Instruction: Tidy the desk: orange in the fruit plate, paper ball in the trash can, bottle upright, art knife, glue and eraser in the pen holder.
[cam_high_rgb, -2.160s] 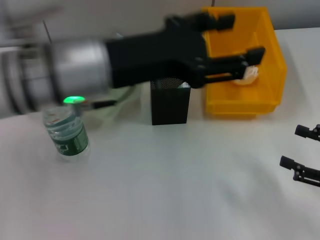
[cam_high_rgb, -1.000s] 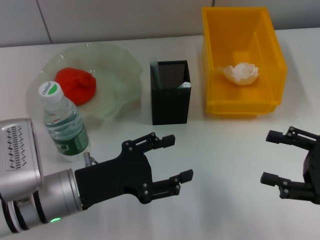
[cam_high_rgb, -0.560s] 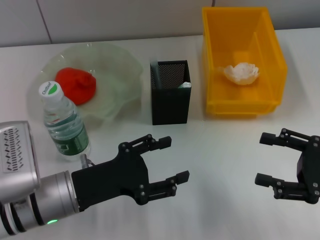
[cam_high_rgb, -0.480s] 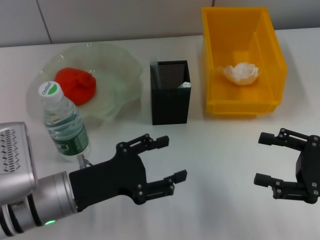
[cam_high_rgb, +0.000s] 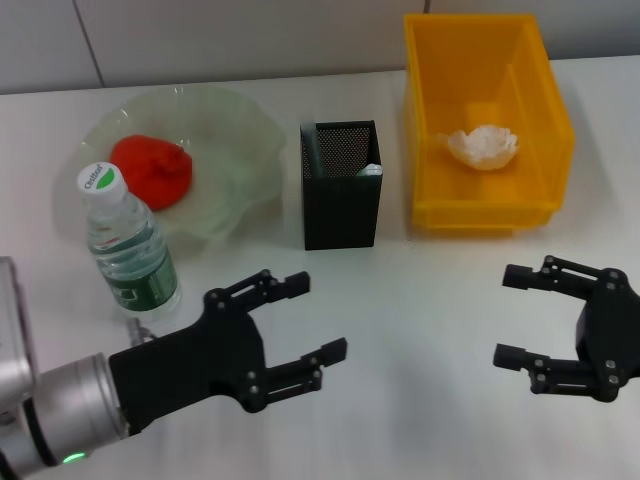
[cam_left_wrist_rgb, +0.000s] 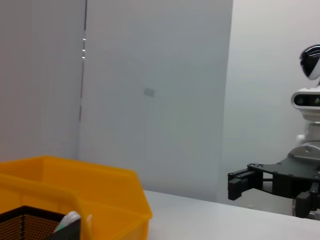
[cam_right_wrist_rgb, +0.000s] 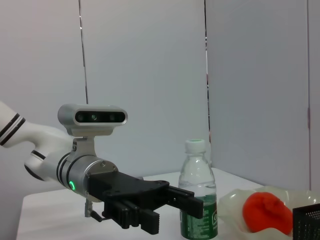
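Note:
The orange (cam_high_rgb: 150, 170) lies in the fruit plate (cam_high_rgb: 245, 135) at the back left. The bottle (cam_high_rgb: 125, 245) stands upright in front of the plate. The pen holder (cam_high_rgb: 340, 210) stands mid-table with tips of items showing inside; the eraser is hidden. The paper ball (cam_high_rgb: 482, 146) lies in the trash can (cam_high_rgb: 480, 215) at the back right. My left gripper (cam_high_rgb: 320, 315) is open and empty, near the front, right of the bottle. My right gripper (cam_high_rgb: 505, 315) is open and empty at the front right. The right wrist view shows the bottle (cam_right_wrist_rgb: 197, 200), the orange (cam_right_wrist_rgb: 267, 212) and the left gripper (cam_right_wrist_rgb: 187, 202).
The left wrist view shows the trash can (cam_left_wrist_rgb: 100, 200), a corner of the pen holder (cam_left_wrist_rgb: 30, 225) and the right gripper (cam_left_wrist_rgb: 237, 186) farther off. A grey wall stands behind the table. White tabletop lies between the two grippers.
My left gripper has drawn back from above the trash can to the front left and keeps sliding left and nearer. My right gripper has moved inward a little. Both stay open.

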